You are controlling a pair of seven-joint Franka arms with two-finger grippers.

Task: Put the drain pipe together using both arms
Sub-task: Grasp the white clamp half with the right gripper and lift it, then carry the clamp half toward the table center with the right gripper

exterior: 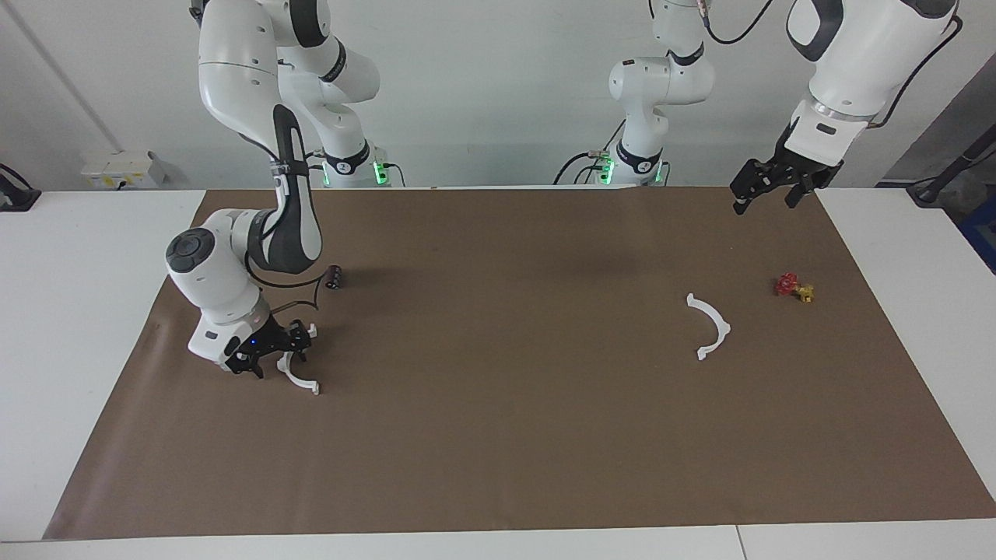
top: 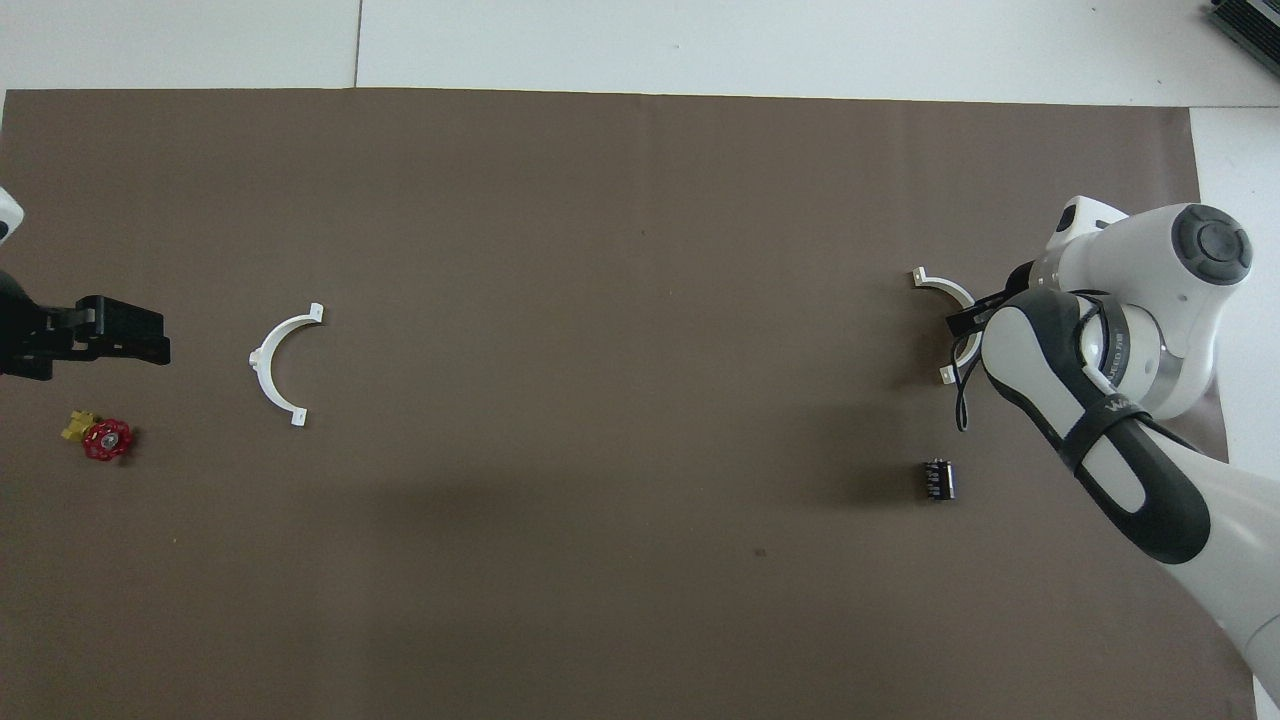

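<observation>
The drain pipe lies as two separate white half-ring arcs on the brown mat. One arc [exterior: 300, 381] [top: 936, 284] is at the right arm's end of the table. My right gripper [exterior: 277, 351] [top: 964, 323] is down at its middle, open, with the jaws standing either side of the arc. The right arm hides the middle of that arc from above. The other arc [exterior: 714, 327] [top: 262, 365] lies untouched toward the left arm's end. My left gripper [exterior: 764, 204] [top: 158, 342] hangs open and empty high over the mat, apart from that arc.
A small red-and-yellow valve [exterior: 794, 288] [top: 104, 438] sits beside the arc at the left arm's end. A small black cylinder [exterior: 334, 277] [top: 937, 479] lies nearer the robots than the right gripper. The brown mat [exterior: 498, 435] covers most of the table.
</observation>
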